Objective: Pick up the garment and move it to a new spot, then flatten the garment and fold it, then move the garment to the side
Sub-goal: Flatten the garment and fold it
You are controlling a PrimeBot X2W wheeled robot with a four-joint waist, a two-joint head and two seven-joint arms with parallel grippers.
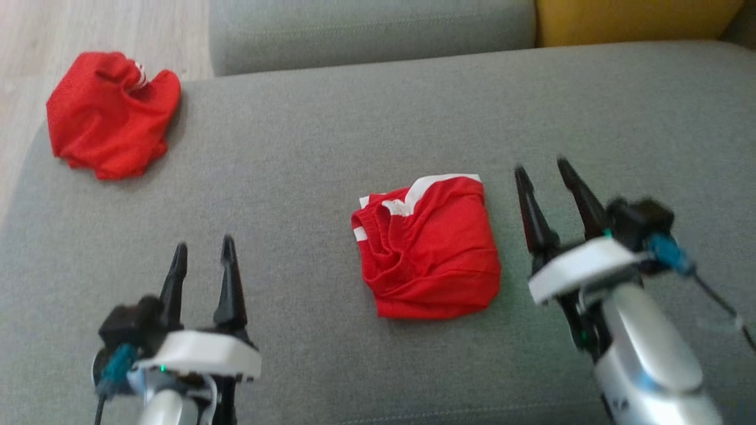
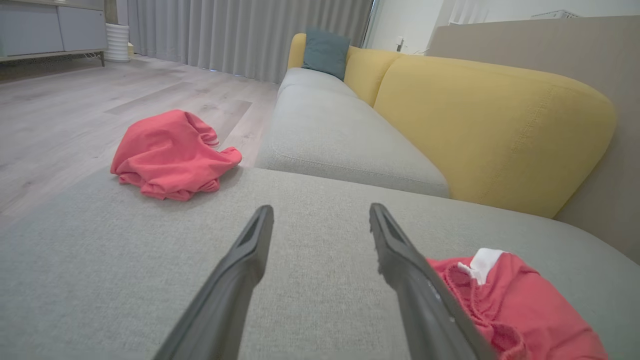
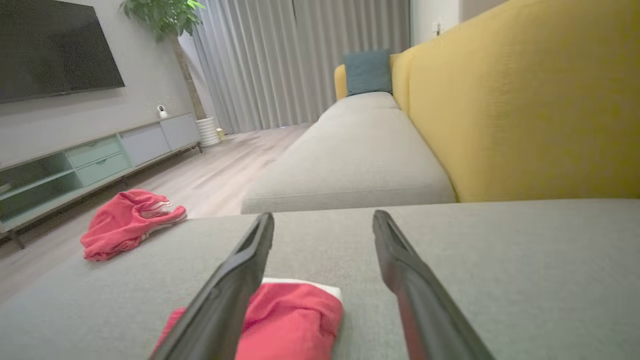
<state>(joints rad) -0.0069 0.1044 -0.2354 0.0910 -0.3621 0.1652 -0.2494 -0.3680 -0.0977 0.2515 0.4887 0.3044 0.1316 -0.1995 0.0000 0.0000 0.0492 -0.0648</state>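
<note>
A red garment with white trim (image 1: 428, 248) lies folded into a rough square in the middle of the grey sofa seat (image 1: 331, 136). It also appears low right in the left wrist view (image 2: 515, 305) and low centre in the right wrist view (image 3: 290, 315). My right gripper (image 1: 546, 168) stands open just right of it, fingers apart with nothing between them (image 3: 322, 220). My left gripper (image 1: 204, 248) hovers open well to the garment's left, holding nothing (image 2: 320, 212).
A second red garment (image 1: 112, 112) lies crumpled at the seat's far left corner (image 2: 170, 152), near the edge over the wooden floor (image 1: 35, 35). A yellow backrest (image 2: 490, 130) and another grey cushion (image 1: 372, 29) lie beyond.
</note>
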